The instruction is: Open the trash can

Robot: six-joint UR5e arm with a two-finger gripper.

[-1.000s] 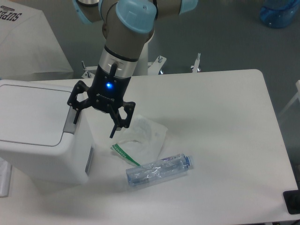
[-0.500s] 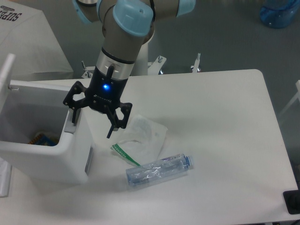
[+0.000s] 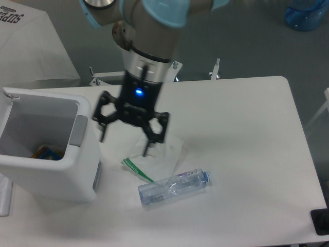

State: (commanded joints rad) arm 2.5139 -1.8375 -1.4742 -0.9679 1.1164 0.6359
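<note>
The white boxy trash can (image 3: 56, 172) stands at the left of the table with its lid swung up and back, only the lid's edge (image 3: 7, 95) showing. Its inside is open to view, with something coloured (image 3: 45, 153) at the bottom. A grey push tab (image 3: 78, 130) sits on its right rim. My gripper (image 3: 126, 146) is open and empty, hanging just right of the can, clear of the tab, above the thin white plastic bag (image 3: 159, 152).
A clear plastic bottle (image 3: 174, 187) lies on the table in front of the bag, with a green strip (image 3: 136, 170) beside it. A black object (image 3: 320, 221) sits at the table's right front corner. A blue water jug (image 3: 307, 13) stands on the floor at the back right.
The trash can's lid went from shut to fully swung open. My gripper moved right, away from the push tab, and stays open.
</note>
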